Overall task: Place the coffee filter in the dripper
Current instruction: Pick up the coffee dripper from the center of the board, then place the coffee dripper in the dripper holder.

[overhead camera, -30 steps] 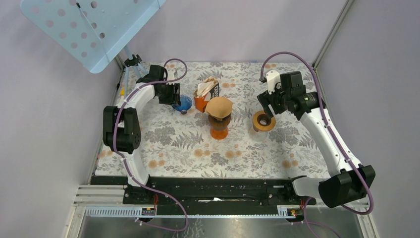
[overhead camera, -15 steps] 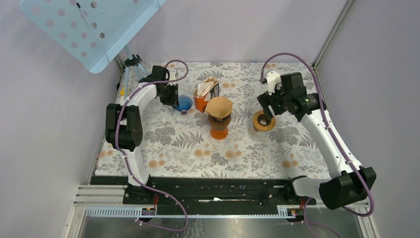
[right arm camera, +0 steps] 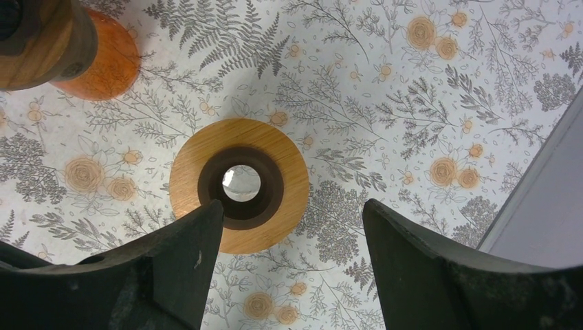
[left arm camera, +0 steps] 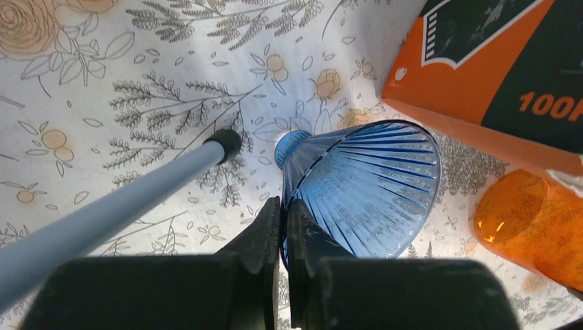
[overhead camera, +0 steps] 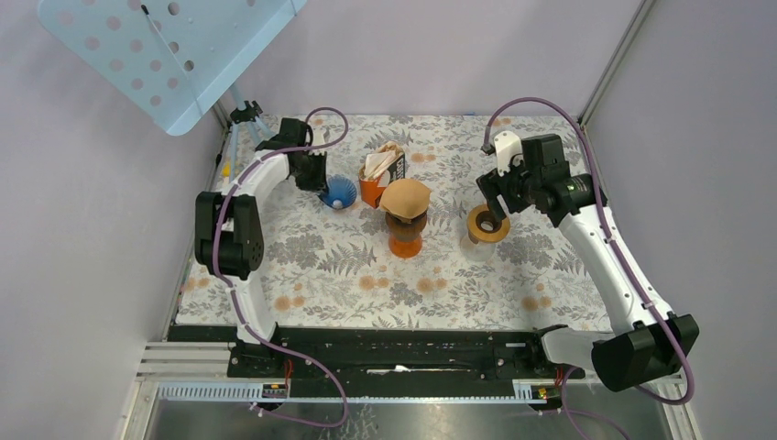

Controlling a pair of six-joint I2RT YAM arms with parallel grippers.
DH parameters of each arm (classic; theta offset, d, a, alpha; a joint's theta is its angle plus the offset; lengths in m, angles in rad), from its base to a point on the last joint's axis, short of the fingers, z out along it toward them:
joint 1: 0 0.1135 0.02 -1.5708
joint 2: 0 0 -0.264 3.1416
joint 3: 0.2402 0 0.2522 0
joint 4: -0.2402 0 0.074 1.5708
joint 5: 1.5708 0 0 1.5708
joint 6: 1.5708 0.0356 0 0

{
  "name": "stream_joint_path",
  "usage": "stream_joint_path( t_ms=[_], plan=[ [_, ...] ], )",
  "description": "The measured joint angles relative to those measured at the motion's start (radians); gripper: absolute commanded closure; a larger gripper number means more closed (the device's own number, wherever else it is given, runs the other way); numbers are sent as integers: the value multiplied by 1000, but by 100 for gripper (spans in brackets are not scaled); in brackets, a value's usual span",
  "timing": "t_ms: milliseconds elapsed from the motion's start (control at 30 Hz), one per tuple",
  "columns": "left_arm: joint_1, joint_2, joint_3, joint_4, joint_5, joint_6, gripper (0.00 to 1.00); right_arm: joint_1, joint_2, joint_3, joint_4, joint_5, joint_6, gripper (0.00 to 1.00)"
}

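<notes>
Top external view: the left hand [overhead camera: 319, 177] is at the far left of the tabletop [overhead camera: 366, 275], w/ the blue dripper [overhead camera: 341, 191] at its tip. The brown coffee filter [overhead camera: 405, 195] is not in the dripper. It sits like a cap on top of the orange pot [overhead camera: 404, 236], near the middle. An orange box [overhead camera: 374, 188] stands between the dripper and the pot, just beside both. The right hand [overhead camera: 490, 197] hangs over a wooden ring [overhead camera: 487, 224] on the right side, well apart from the dripper.

Left wrist view: the left hand [left arm camera: 283, 206] is clenched on the wall of the blue dripper [left arm camera: 371, 185], one finger inside and one outside. The dripper is tipped on its side, small end up in the pic, big mouth down and to the right. Can't tell if it touches the tabletop. A grey pole w/ a black tip [left arm camera: 137, 185] lies just left of it. The orange box [left arm camera: 467, 82] and the orange pot [left arm camera: 522, 227] are to the right.

Right wrist view: the right hand [right arm camera: 292, 213] is spread wide & holds nothing. The wooden ring [right arm camera: 240, 134] lies flat below it, w/ a hole in the middle.
</notes>
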Motion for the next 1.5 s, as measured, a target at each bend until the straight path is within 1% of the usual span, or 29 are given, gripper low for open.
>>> stream_joint_path(
  t_ms=[167, 300, 500, 567, 667, 733, 833, 1000, 1100, 1233, 1367, 1500],
  plan=[
    [14, -47, -12, -46, 17, 21, 100, 0, -3, 13, -15, -48, 0, 19],
    [27, -173, -26, -92, 42, 38, 100, 0, -2, 59, -29, -108, 5, 19],
    [22, -402, -2, -138, 101, 46, 100, 4, 31, 201, -26, -223, 48, 23],
    [6, -454, 27, -147, 111, 47, 100, 15, 55, 262, -20, -270, 74, 23],
    [-45, -489, 89, -154, 109, 44, 100, 57, 98, 348, -3, -320, 112, 24],
    [-95, -494, 133, -155, 100, 42, 100, 96, 133, 404, 7, -341, 134, 24],
    [-200, -490, 198, -161, 58, 38, 100, 147, 188, 475, 26, -373, 167, 24],
    [-352, -443, 309, -171, -31, 35, 100, 189, 253, 551, 47, -407, 225, 24],
    [-425, -393, 376, -172, -97, 35, 100, 201, 260, 558, 57, -406, 255, 25],
    [-497, -322, 411, -174, -148, 35, 100, 208, 260, 556, 67, -400, 285, 28],
    [-548, -277, 416, -173, -190, 35, 100, 210, 259, 534, 92, -365, 302, 33],
    [-577, -259, 417, -167, -211, 27, 100, 211, 253, 465, 121, -285, 306, 38]
  ],
)
